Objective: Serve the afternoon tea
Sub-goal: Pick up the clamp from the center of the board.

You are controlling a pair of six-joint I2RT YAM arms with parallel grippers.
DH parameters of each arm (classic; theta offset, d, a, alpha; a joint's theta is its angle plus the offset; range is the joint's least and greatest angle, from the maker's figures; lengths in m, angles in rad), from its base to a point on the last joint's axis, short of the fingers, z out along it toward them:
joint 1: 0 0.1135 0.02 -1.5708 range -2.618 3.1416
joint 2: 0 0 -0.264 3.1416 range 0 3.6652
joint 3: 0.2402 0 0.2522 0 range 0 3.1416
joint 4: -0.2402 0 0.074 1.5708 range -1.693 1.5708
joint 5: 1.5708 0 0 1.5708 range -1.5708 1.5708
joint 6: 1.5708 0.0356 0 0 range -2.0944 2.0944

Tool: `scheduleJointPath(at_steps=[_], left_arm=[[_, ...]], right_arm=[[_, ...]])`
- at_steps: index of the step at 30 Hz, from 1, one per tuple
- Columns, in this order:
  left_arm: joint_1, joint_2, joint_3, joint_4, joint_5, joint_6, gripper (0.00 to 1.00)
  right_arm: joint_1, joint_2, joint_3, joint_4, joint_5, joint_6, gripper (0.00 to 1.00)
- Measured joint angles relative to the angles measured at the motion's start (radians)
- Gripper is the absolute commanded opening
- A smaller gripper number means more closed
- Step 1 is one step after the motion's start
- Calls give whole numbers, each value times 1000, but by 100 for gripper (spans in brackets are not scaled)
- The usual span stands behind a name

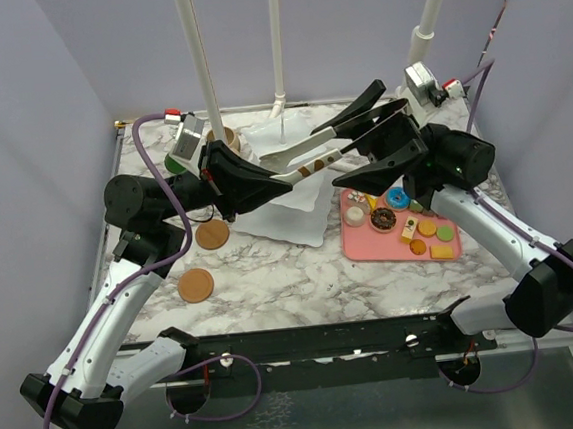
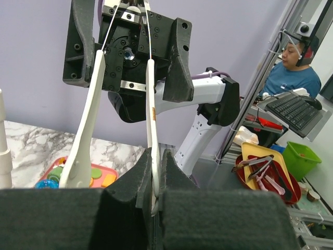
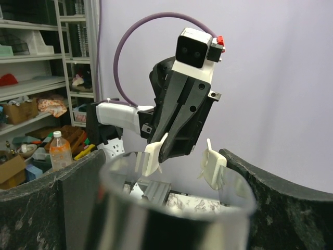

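Note:
White tongs (image 1: 312,164) hang in the air between my two grippers, above the white wavy plates of the tiered stand (image 1: 302,218). My left gripper (image 1: 282,183) is shut on the tip of one tongs arm (image 2: 152,130); the other arm (image 2: 83,135) hangs free. My right gripper (image 1: 327,156) is open, its jaws standing either side of the tongs' shiny hinge band (image 3: 177,208) with a gap on one side. Toy pastries (image 1: 382,218) lie on the pink tray (image 1: 370,247). A green-lined mug (image 1: 175,164) and a beige mug (image 1: 228,136) stand behind the left arm.
Two round brown coasters (image 1: 212,234) (image 1: 195,285) lie on the marble table left of the stand. White poles (image 1: 197,52) rise at the back. The left wrist view shows a person and bins beyond the table.

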Motion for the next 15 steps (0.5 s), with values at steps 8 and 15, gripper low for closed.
scheduleJointPath(at_steps=[8, 15], left_arm=[[0, -5, 2, -7, 6, -4, 0], [0, -16, 2, -21, 6, -4, 0]], right_arm=[[0, 27, 0, 64, 11, 53, 93], [0, 74, 14, 130, 40, 127, 91]])
